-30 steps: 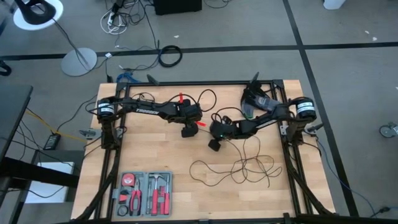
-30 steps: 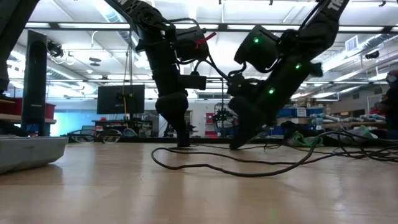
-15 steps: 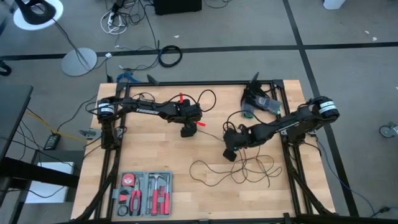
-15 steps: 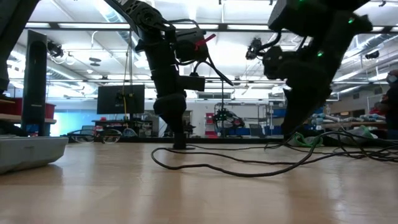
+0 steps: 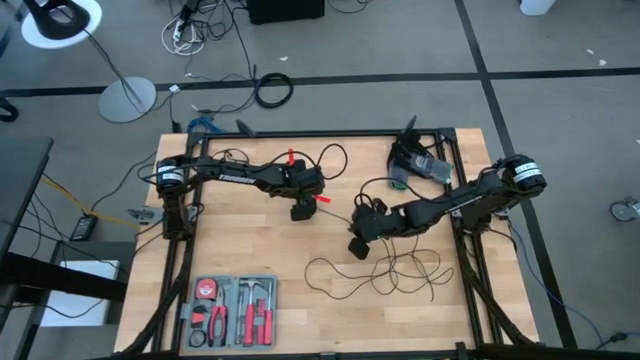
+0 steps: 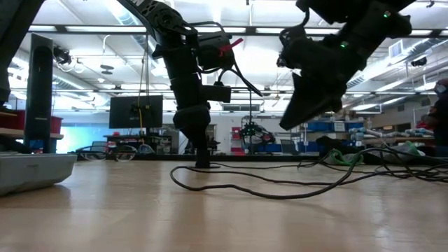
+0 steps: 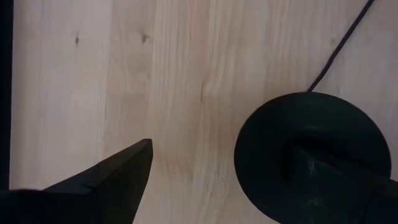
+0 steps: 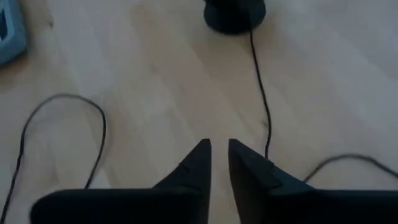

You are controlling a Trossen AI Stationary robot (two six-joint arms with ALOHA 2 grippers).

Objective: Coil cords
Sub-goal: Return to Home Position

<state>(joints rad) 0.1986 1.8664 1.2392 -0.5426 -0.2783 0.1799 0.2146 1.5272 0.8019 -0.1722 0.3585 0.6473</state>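
Observation:
The thin black cord [image 5: 390, 272] lies in loose loops on the wooden table's near right part. From there it runs to a round black puck [image 7: 311, 149] near the middle. The puck lies flat on the wood. My left gripper [image 5: 300, 212] stands open over the puck, pointing steeply down. My right gripper [image 5: 356, 250] hangs above the table to the right of the puck, fingers a narrow gap apart with nothing between them [image 8: 219, 146]. In the right wrist view the cord [image 8: 261, 93] runs across the wood from the puck [image 8: 235, 14] past one finger's side. My left gripper has one finger [image 7: 336, 174] down on the puck's top face [image 7: 273, 143], coming from above at a slant. The other finger [image 7: 124, 168] stands over bare wood beside the puck. The puck lies flat on the table under the finger.
A grey tray with red-handled tools [image 5: 232, 310] sits at the near left corner. Dark and green gear [image 5: 415, 165] lies at the far right corner. More cord loops [image 6: 266, 192] trail over the table's middle.
My right gripper has swung from beside the puck toward the table's near right, over the cord loops. It has then come a little back toward the left. It has risen from the tabletop and now hangs well clear of it. The cord has stayed on the wood.

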